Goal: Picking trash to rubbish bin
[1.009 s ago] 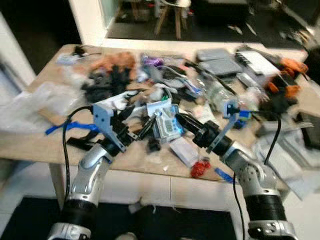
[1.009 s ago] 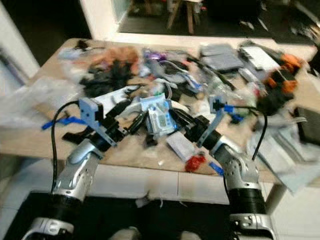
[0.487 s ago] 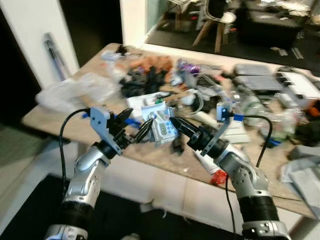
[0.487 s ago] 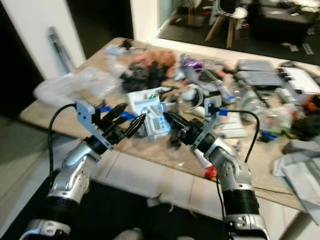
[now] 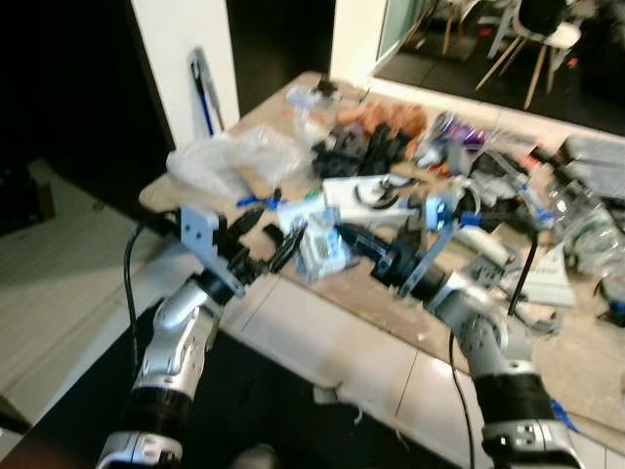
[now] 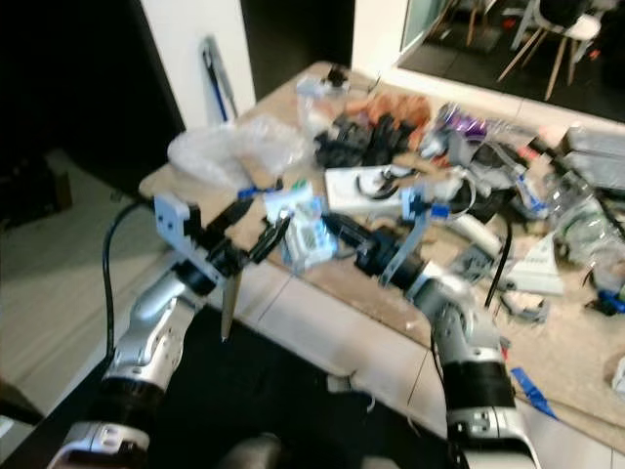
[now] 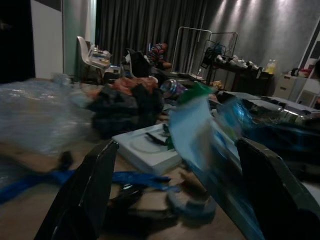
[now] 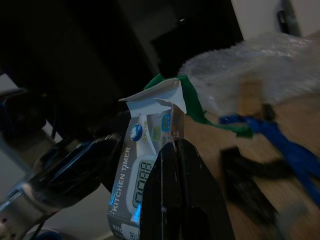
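Note:
A torn kitchen timer package [image 5: 320, 246], white and blue with a green flap, hangs in the air just past the table's near left edge. My right gripper [image 5: 346, 240] is shut on it, and in the right wrist view its fingers [image 8: 176, 165] pinch the package [image 8: 142, 172] at one side. My left gripper [image 5: 268, 233] is open just to the left of the package, close to it without holding it. In the left wrist view its two fingers [image 7: 92, 192] stand wide apart with the blurred package [image 7: 200, 130] ahead of them.
The wooden table [image 5: 598, 363] carries much clutter: crumpled clear plastic [image 5: 229, 161] at its left corner, black fabric [image 5: 369, 151], a white box [image 5: 369, 191] and several cables and packets. A white wall corner [image 5: 186, 54] stands to the left. Pale floor tiles [image 5: 68, 283] lie below.
The whole picture has swung left, so the table now lies to the right. My right gripper still holds the package, now off the table edge, with my left gripper still beside it.

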Available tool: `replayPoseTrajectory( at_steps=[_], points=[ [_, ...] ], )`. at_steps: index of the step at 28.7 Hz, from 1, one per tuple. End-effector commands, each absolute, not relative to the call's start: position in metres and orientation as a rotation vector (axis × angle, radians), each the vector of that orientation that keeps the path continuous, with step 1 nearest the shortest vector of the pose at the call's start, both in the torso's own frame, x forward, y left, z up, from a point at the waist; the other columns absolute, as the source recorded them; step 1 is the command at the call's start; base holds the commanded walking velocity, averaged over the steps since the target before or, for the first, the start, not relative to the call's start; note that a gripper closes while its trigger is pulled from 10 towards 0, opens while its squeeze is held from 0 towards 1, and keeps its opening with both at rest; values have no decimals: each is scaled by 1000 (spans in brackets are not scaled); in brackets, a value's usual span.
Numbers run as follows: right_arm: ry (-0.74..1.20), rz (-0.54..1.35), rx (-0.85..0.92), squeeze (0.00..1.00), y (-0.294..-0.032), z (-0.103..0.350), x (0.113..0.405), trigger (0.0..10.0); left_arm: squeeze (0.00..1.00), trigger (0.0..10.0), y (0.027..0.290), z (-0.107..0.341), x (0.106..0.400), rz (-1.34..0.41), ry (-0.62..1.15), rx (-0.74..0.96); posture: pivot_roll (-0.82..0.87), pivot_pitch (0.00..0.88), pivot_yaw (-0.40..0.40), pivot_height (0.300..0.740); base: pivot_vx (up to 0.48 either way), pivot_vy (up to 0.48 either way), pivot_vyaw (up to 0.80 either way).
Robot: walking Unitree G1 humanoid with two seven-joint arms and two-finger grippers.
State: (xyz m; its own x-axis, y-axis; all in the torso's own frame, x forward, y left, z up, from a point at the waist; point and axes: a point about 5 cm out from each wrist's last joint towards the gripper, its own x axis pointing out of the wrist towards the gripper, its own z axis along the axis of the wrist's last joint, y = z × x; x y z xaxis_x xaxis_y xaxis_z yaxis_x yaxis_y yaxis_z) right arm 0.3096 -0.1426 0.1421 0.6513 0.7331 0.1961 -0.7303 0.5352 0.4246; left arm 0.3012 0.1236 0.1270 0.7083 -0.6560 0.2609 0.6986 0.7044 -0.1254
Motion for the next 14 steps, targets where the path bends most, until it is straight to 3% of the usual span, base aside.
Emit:
replayPoseTrajectory(
  at_steps=[1,14],
  points=[
    [0,877,504,0,-140,142,310,10000,0,10000,127,124,301,-755,-197,-217,8,0,-20,740,0,0,725],
    [-33,813,518,0,-147,144,313,10000,0,10000,133,114,284,-850,-177,-231,6,0,-21,740,0,0,725]
  ],
)
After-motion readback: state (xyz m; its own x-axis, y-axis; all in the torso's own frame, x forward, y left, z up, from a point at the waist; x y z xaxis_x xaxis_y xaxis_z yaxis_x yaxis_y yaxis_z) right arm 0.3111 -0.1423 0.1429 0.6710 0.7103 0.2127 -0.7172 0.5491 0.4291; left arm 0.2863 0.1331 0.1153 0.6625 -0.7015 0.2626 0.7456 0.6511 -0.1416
